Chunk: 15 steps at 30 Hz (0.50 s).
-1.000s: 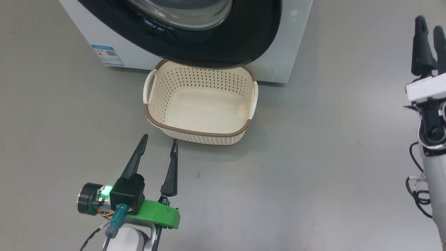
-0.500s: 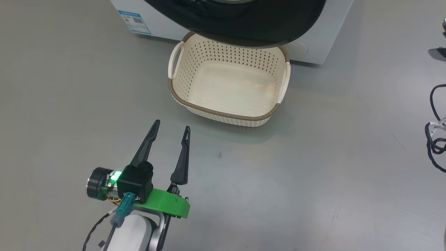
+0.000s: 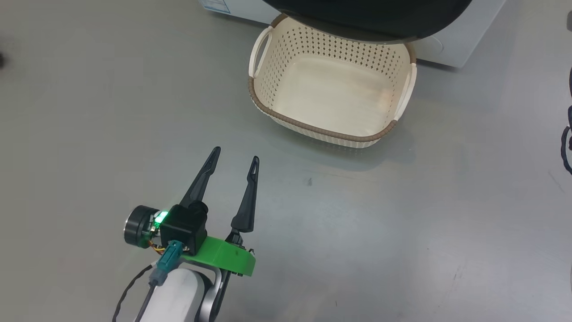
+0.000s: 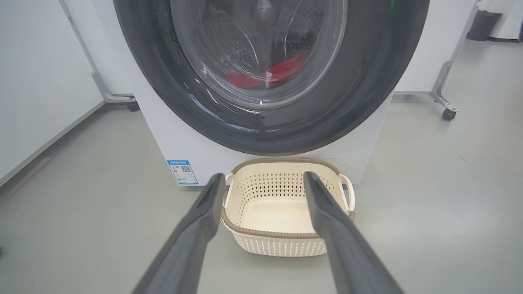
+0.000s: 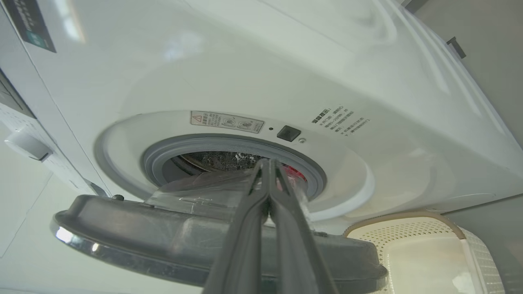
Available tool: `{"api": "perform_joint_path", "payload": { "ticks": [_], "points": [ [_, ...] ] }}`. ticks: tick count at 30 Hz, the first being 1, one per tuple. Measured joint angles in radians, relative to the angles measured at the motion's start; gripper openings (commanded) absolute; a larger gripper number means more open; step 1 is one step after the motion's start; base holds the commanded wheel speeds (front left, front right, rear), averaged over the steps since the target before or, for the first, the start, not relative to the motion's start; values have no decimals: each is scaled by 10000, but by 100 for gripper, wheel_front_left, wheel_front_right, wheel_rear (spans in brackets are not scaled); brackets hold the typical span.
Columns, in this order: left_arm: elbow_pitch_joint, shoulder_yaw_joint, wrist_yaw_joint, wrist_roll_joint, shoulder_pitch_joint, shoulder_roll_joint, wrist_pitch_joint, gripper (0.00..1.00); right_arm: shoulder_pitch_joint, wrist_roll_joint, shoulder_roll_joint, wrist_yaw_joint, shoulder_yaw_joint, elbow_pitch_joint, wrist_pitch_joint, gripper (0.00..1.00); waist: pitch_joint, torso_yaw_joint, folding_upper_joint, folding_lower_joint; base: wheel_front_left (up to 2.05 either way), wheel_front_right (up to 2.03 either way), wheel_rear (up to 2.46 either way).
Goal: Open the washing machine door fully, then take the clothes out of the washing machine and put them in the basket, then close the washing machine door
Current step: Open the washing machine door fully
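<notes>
The washing machine (image 5: 367, 77) is a white box, and its grey-gasketed opening shows in the right wrist view. The washing machine door (image 5: 163, 237), with a black rim and a glass bowl, stands partly open. My right gripper (image 5: 265, 163) is shut with nothing between its fingers, and points into the gap between door and opening. The red clothes (image 4: 265, 75) lie in the drum behind the glass, and a red scrap (image 5: 292, 171) shows past the fingers. The cream basket (image 3: 313, 129) sits empty on the floor under the door (image 3: 371, 18). My left gripper (image 3: 236, 154) hovers open short of the basket (image 4: 282, 245).
Grey floor lies all around the basket. A blue label (image 4: 182, 171) marks the machine's lower left front. Dark cables (image 3: 567, 143) hang at the right edge of the head view. A wheeled frame leg (image 4: 447, 114) and a dark bin (image 4: 482, 24) stand behind the machine.
The head camera has swung, so basket and machine sit further right and higher in its view. The right gripper, open at the right edge before, has left that view and shut.
</notes>
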Motion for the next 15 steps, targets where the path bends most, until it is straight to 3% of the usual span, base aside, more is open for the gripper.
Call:
{"api": "perform_joint_path", "payload": {
  "ticks": [9,15],
  "points": [
    [-31,-295,10,-205,-162,-6,0,100,-709,780,92,-387,-178,546,959,0,354,522,0,0,0,0,0],
    [-25,-336,12,-221,-184,-15,0,100,-889,1095,236,-437,-182,895,1425,0,424,740,0,0,0,0,0]
  ]
}}
